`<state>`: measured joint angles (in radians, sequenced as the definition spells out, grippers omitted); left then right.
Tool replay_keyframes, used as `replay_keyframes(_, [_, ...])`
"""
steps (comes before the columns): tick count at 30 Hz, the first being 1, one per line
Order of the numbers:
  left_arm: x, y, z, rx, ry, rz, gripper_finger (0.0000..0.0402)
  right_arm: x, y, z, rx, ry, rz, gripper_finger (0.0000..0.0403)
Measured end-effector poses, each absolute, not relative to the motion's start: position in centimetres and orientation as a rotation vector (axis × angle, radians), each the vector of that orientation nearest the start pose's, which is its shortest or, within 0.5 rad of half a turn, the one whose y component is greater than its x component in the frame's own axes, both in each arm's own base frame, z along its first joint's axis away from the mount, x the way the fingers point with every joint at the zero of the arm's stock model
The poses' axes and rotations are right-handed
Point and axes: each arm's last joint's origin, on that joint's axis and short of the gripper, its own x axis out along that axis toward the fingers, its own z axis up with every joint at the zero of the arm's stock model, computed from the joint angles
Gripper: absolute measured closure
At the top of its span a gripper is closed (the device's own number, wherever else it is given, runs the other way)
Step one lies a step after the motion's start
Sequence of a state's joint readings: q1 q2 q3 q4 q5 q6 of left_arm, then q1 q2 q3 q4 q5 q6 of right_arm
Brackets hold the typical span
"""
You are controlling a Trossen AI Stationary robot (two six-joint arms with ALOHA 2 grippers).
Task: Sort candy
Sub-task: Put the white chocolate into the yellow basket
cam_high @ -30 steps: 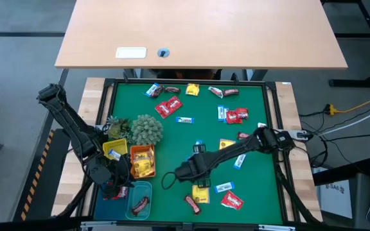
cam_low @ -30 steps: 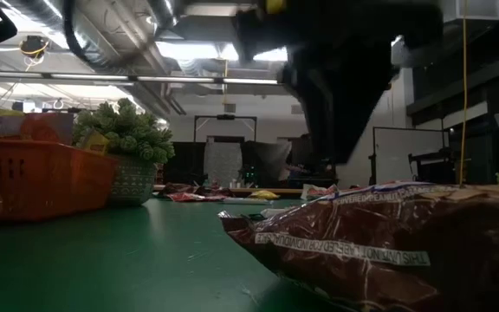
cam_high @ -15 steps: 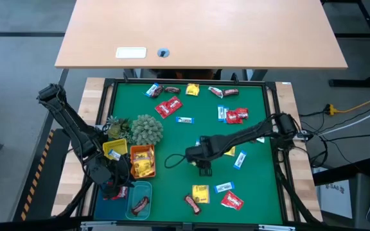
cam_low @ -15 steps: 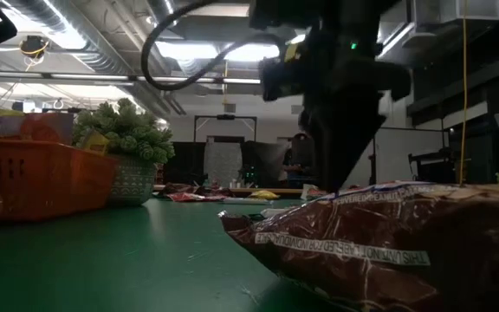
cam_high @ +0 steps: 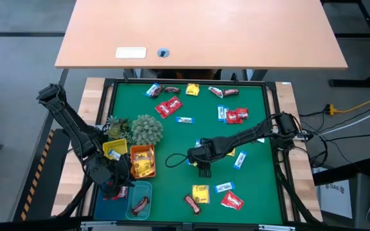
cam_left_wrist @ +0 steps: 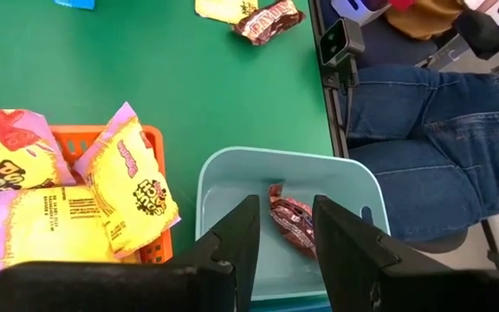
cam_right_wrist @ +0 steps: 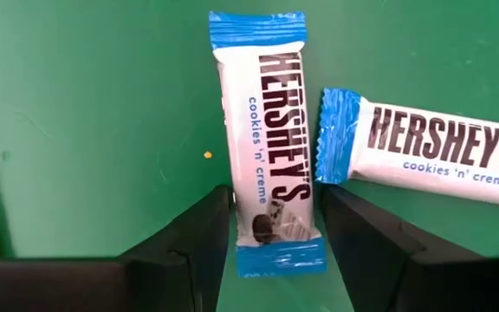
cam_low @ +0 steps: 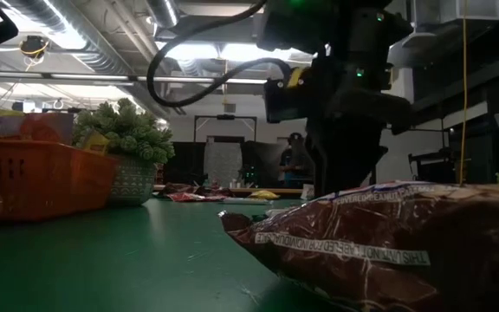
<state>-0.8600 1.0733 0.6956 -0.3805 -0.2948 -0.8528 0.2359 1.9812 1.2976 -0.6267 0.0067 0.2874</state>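
Candy lies scattered over the green mat (cam_high: 172, 135). Red, brown, yellow and blue-white pieces are at the far side, and several more sit near the front right. My right gripper (cam_high: 202, 158) points down at mid-mat, open. Its fingers stand either side of the near end of a blue-white bar (cam_right_wrist: 269, 147) that lies flat on the mat. A second blue-white bar (cam_right_wrist: 431, 152) lies beside it. My left gripper (cam_left_wrist: 284, 247) hangs open over the teal tray (cam_left_wrist: 223, 178), where a brown candy (cam_left_wrist: 291, 221) lies. It holds nothing.
Yellow packets (cam_left_wrist: 132, 182) fill the orange tray (cam_high: 141, 160), with a yellow tray (cam_high: 113, 150) and a spiky plant ball (cam_high: 146, 129) beside it. A brown wrapper (cam_low: 379, 247) lies close before the low camera. A person's jeans (cam_left_wrist: 423, 130) show past the near edge.
My right gripper has gone toward the table's far edge and down, away from the front candies. It has tipped to point more steeply down, and now stands over the blue-white bar. Its fingers have kept the same gap.
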Motion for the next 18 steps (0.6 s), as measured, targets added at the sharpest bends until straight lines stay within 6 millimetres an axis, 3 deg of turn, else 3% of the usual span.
replay_keyframes(5, [14.57, -15.58, 23.53, -0.382, 0.801, -0.216, 0.0298, 36.76, 8.82, 14.39, 0.086, 1.317, 0.007, 0.0226])
replay_keyframes(14, [14.57, -15.57, 23.54, -0.381, 0.799, -0.213, 0.0298, 36.74, 8.84, 14.39, 0.098, 1.323, 0.022, 0.0304])
replay_keyframes(18, [14.67, -15.43, 23.58, -0.347, 0.757, -0.174, 0.0298, 36.8, 8.92, 14.41, 0.12, 1.322, 0.05, 0.0308])
